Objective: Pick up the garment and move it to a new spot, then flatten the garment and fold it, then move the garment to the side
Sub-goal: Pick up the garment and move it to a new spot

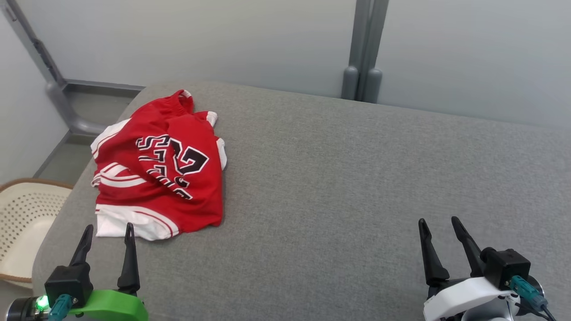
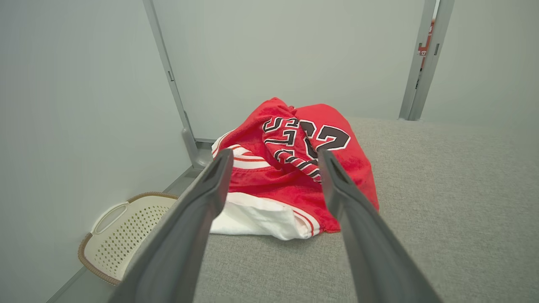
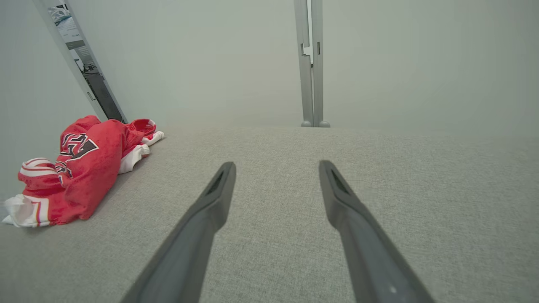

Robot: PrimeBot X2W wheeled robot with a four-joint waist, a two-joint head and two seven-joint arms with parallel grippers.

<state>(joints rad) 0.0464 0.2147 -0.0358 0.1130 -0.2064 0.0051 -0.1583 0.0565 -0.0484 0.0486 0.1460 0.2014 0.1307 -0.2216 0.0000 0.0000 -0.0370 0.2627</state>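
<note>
The crumpled red basketball jersey (image 1: 160, 165) lies at the left of the table (image 1: 334, 178), just beyond the left gripper (image 1: 109, 226); its jaws gape, empty. The right gripper (image 1: 438, 220), jaws likewise spread and empty, sits well apart

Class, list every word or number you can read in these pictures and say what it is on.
"2": black numeral on the red garment.
Other lettering there: too creased to read.
Sheet on the wall frame: too small to read.
</note>
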